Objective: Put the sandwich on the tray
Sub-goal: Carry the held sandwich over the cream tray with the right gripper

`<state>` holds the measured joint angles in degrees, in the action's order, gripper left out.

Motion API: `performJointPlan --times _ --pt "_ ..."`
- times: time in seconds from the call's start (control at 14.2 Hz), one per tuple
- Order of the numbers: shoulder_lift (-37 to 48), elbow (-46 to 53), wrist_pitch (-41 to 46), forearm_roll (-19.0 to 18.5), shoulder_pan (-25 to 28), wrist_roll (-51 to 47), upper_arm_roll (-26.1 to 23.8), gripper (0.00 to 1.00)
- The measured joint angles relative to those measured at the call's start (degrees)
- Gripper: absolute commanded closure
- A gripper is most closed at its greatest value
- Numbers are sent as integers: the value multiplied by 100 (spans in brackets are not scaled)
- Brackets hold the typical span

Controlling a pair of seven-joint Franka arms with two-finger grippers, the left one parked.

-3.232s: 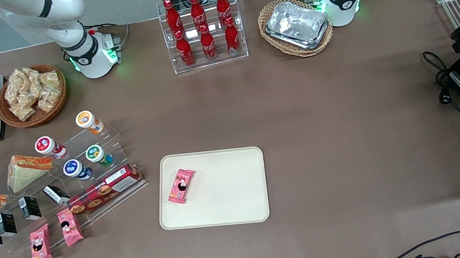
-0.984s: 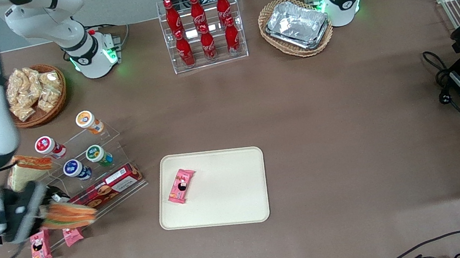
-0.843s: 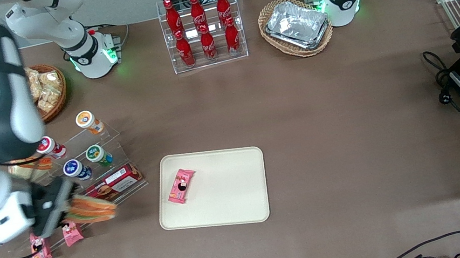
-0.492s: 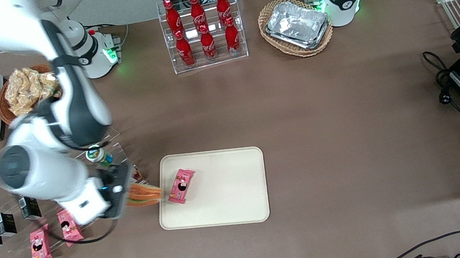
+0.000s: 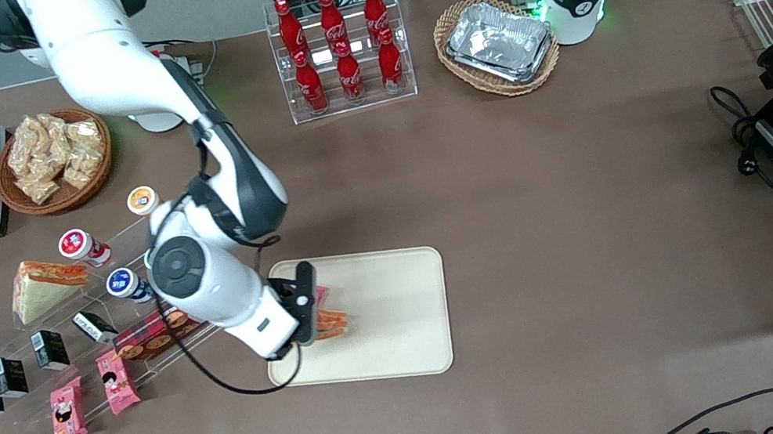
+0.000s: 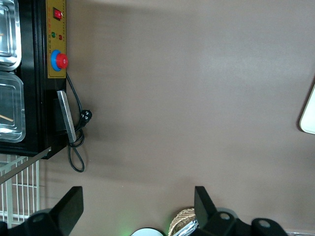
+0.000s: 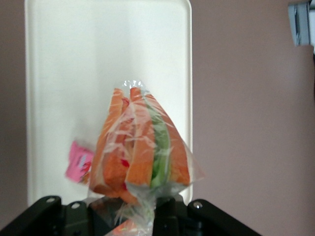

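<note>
My gripper (image 5: 309, 312) hangs over the cream tray (image 5: 398, 326), near the tray's end toward the working arm, and is shut on the clear-wrapped sandwich (image 5: 331, 323). From the wrist the sandwich (image 7: 138, 147) shows orange and green stripes, pinched by its wrapper at the gripper (image 7: 142, 209), with the tray (image 7: 64, 59) beneath it. A pink snack packet (image 7: 78, 161) lies on the tray, partly hidden by the sandwich.
An acrylic stepped rack (image 5: 86, 318) with cups, a wedge sandwich (image 5: 41, 287), small boxes and pink packets stands beside the tray toward the working arm's end. Cola bottles (image 5: 340, 46) and a basket of foil trays (image 5: 498, 44) stand farther from the camera.
The arm swung from the rack to above the tray, carrying the sandwich with it. The sandwich now covers part of the pink packet on the tray.
</note>
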<state>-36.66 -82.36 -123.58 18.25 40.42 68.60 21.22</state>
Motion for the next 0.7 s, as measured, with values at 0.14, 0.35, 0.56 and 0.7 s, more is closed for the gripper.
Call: performJointPlan --times 0.14,0.35,0.56,0.7 --pt "-246 88 -356 0 31 170 -64 82" --pt "-528 150 -735 -1 169 233 -75 82" --pt "-793 216 -1083 -2 272 250 -76 82" --pt "-948 323 -1160 -2 292 254 -77 82"
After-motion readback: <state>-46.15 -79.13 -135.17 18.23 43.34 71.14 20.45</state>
